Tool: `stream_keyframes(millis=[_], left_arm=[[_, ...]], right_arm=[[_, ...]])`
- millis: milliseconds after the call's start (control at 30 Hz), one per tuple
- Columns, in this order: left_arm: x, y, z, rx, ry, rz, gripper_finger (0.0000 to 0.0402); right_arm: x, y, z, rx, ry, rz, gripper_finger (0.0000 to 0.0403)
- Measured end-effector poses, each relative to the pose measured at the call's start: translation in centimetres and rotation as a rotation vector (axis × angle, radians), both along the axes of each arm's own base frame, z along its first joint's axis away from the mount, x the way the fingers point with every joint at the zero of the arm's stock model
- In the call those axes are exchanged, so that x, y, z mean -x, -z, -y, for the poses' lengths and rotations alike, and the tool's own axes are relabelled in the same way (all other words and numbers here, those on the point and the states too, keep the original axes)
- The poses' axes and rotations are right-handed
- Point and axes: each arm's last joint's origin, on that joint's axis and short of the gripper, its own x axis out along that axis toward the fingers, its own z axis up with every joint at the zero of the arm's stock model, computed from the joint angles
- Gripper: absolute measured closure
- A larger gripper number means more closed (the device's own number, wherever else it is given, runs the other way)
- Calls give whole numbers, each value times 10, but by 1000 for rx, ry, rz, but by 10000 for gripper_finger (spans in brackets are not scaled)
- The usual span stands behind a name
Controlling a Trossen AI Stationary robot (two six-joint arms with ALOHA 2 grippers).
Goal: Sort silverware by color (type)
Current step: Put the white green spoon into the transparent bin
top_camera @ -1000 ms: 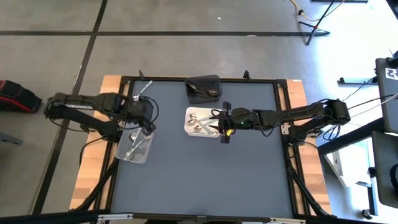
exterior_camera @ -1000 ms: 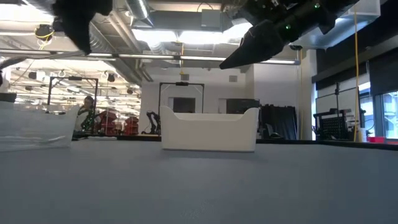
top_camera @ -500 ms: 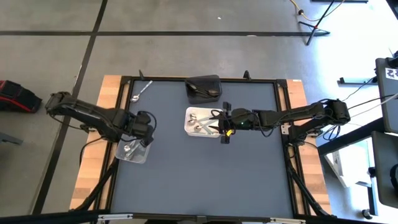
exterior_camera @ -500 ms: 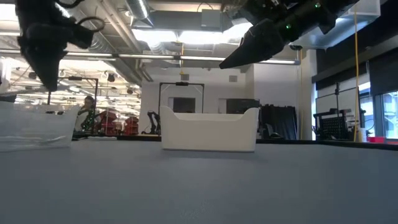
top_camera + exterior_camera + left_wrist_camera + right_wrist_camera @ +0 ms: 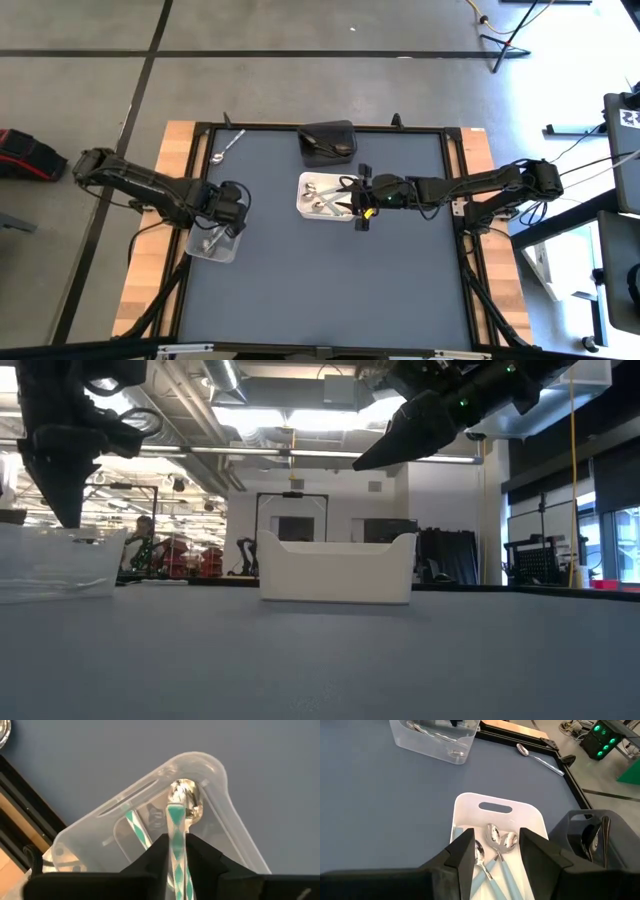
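My left gripper (image 5: 222, 228) (image 5: 176, 840) stands over the clear container (image 5: 215, 240) (image 5: 60, 565) at the table's left, shut on a spoon with a teal-and-white striped handle. A second striped spoon (image 5: 137, 827) lies in that container. My right gripper (image 5: 352, 203) (image 5: 495, 837) hovers open above the white tray (image 5: 312, 182) (image 5: 495, 800), which holds several silver spoons with pale blue handles (image 5: 495, 837). One silver spoon (image 5: 225, 145) (image 5: 537, 757) lies at the table's far left edge. My left gripper pinches the spoon's striped handle (image 5: 175, 822) between its two fingers from above, fingers pointing down along the handle. The spoon hangs bowl-down, with the shiny bowl (image 5: 185, 802) inside the clear container. Whether the bowl rests on the container's floor, I cannot tell.
A black container (image 5: 328, 140) (image 5: 592, 837) with dark spoons stands at the table's far edge, beyond the white tray. The grey table top (image 5: 330, 280) is bare toward the near edge. A black frame and wooden strips border the table.
My left gripper has moved toward the table's near edge and down, from beyond the clear container's far end to above it, bringing the spoon's bowl into the container. Most of the move came early; it has since only sunk slightly.
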Motion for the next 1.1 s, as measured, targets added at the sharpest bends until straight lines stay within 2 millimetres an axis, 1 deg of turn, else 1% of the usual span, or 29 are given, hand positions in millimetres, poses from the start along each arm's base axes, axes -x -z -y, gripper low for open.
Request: stream_keyframes(millis=[167, 267, 367, 467, 633, 733, 867, 1000, 1100], left_arm=[[-1, 0, -3, 6, -6, 0, 293], [-3, -4, -4, 6, 21, 6, 273], [-8, -14, -6, -18, 45, 42, 269], [-16, -28, -9, -67, 82, 105, 269], [-27, -49, -20, -160, 118, 195, 270], [-32, -55, -29, -194, 139, 225, 270], [-36, -57, -47, -239, 148, 232, 270], [-36, -57, -71, -277, 120, 204, 270], [-30, -57, -90, -299, 88, 166, 270]], right_arm=[[0, 0, 0, -1, 0, 0, 259], [0, 0, 0, -1, 0, 1, 259], [0, -1, 0, -3, 1, 9, 259], [0, -1, 0, -7, 2, 11, 259], [0, -1, -1, -65, 5, 15, 259], [0, 0, -1, -68, 5, 10, 259], [1, 1, -1, -80, 12, -5, 259], [1, 2, -1, -81, 13, -6, 259], [0, 1, -1, -68, 7, -4, 259]])
